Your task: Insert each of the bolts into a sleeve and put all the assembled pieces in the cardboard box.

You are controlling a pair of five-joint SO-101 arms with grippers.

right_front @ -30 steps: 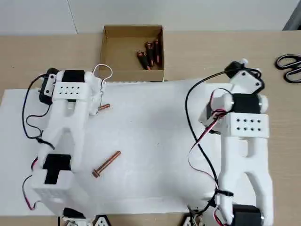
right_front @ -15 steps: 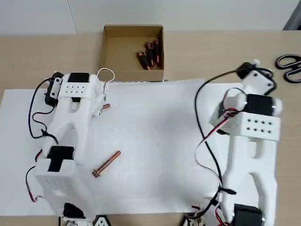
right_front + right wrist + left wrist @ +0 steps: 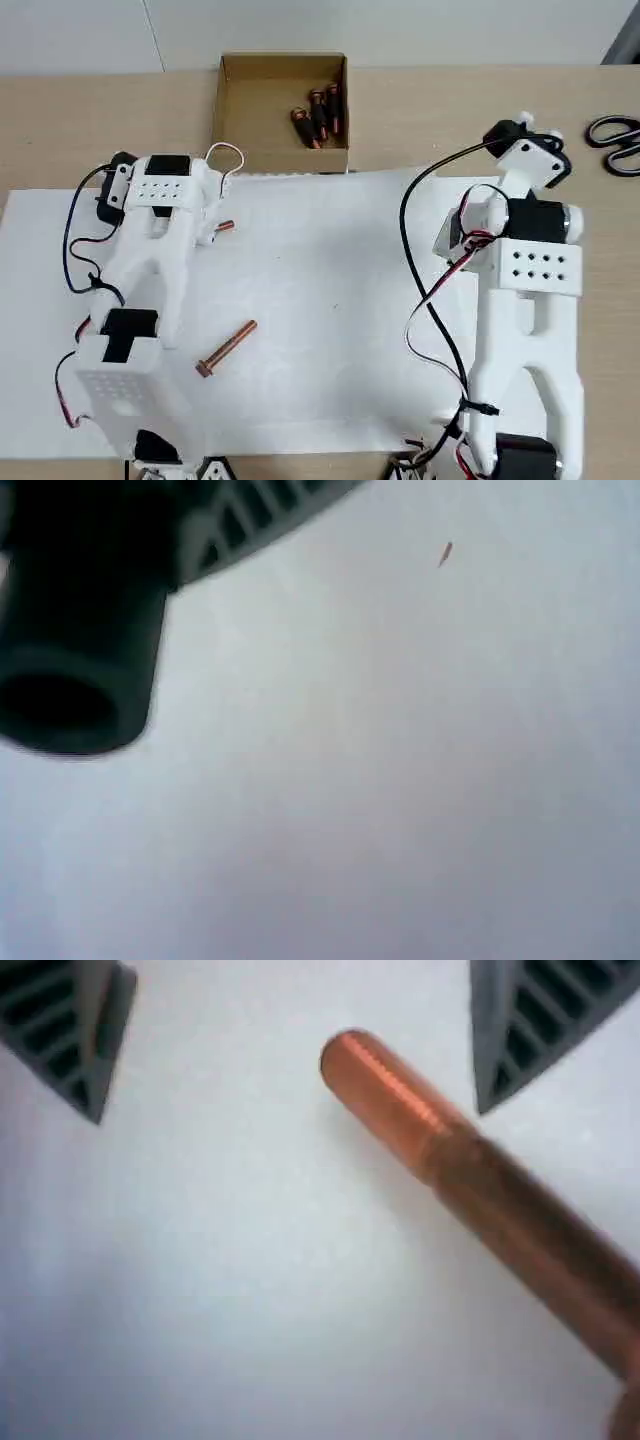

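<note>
A copper bolt (image 3: 440, 1160) lies on the white foam sheet (image 3: 340, 290), its rounded end between the grey fingertips (image 3: 80, 1050) of my left gripper (image 3: 290, 1090), which is open. From above, this bolt (image 3: 223, 227) pokes out beside the left arm's head. A second copper bolt (image 3: 227, 349) lies loose on the foam nearer the arm bases. My right gripper (image 3: 170, 560) holds a dark hollow sleeve (image 3: 80, 650) just above the foam. The cardboard box (image 3: 240, 110) at the back holds several assembled pieces (image 3: 318, 112).
The right arm (image 3: 525, 260) stands over the foam's right edge, with its cables looping inward. Scissors (image 3: 615, 140) lie on the wooden table at the far right. The foam between the arms is bare but for the copper bolts.
The left arm shifted slightly right, toward the small bolt, then held still. The right arm swung right and came back left.
</note>
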